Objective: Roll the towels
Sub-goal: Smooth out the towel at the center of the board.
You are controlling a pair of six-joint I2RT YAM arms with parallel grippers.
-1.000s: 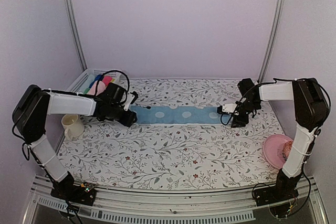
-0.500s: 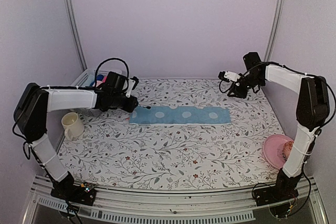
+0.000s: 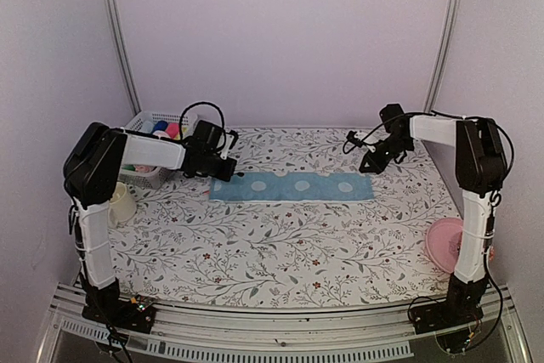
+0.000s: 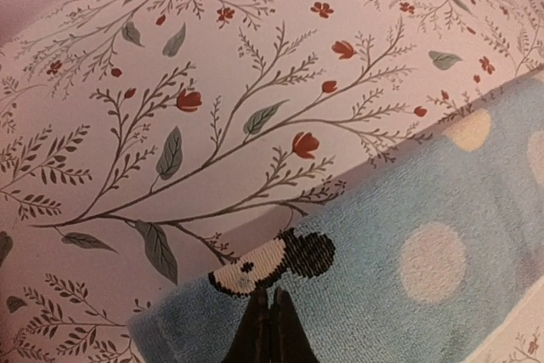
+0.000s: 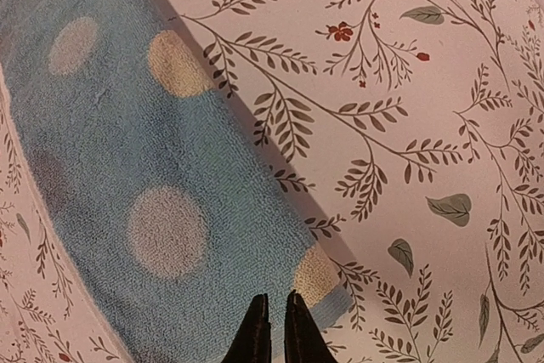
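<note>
On my feed I see a booth with a plain pale lilac back wall (image 3: 280, 40) under soft, even light. A left side wall (image 3: 42, 57) and a right side wall (image 3: 510, 40) of the same colour close it in. A left metal post (image 3: 119, 40) and a right metal post (image 3: 442, 40) rise at the back corners. The table (image 3: 280, 248) wears a white cloth printed with grey-green sprigs and small red flowers. An aluminium rail (image 3: 280, 342) runs along its near edge.

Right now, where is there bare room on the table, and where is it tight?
Widest free patch: the near table between the towel and the arm bases, with the cup at its left and the plate at its right. A narrower strip lies beyond the towel, between the left gripper and right gripper. Crowded: the far left corner, by basket and cup.
</note>
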